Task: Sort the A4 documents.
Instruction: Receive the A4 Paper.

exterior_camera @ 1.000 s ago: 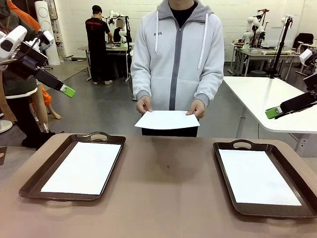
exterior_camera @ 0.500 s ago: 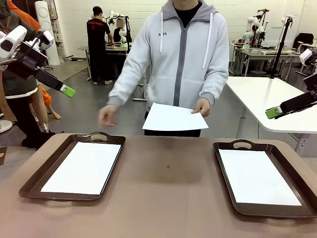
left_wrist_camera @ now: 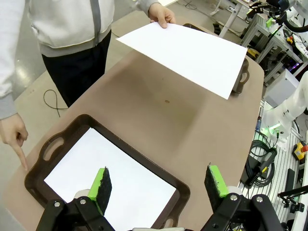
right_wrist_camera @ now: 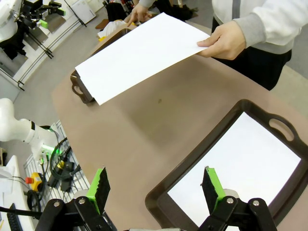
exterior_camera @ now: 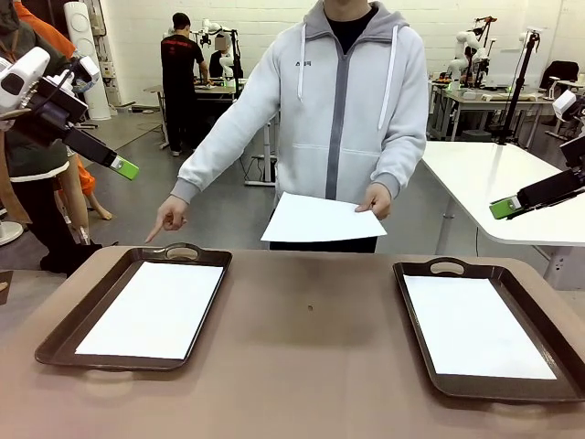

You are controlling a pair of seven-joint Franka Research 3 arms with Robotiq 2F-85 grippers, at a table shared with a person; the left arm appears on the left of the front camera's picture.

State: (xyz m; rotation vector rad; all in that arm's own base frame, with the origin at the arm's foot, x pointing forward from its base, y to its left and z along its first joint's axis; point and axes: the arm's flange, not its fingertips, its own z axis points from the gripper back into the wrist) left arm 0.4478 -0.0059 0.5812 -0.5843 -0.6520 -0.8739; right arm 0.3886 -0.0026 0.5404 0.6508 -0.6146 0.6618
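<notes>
White sheet [exterior_camera: 320, 218] held out over the table's far edge in one hand [exterior_camera: 375, 199]; the other hand [exterior_camera: 171, 218] points at the left tray [exterior_camera: 55, 337], apparently marking its destination. We note both the left gripper [left_wrist_camera: 161, 182] and the right gripper [right_wrist_camera: 156, 186] raised, jaws wide, empty.

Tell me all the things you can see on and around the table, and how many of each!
Table: one, brown, in front of the robot.
Trays: two, dark brown with handles; left tray on the table's left, right tray on its right.
Paper sheets: three, white; one sheet in the left tray, one sheet in the right tray, one held sheet in the air over the far edge.
Person: one, grey hoodie, at the far side; one hand holds the sheet, the pointing hand points at the left tray.
Left gripper: black with green pads, open, above the left tray.
Right gripper: same colours, open, above the right tray.
</notes>
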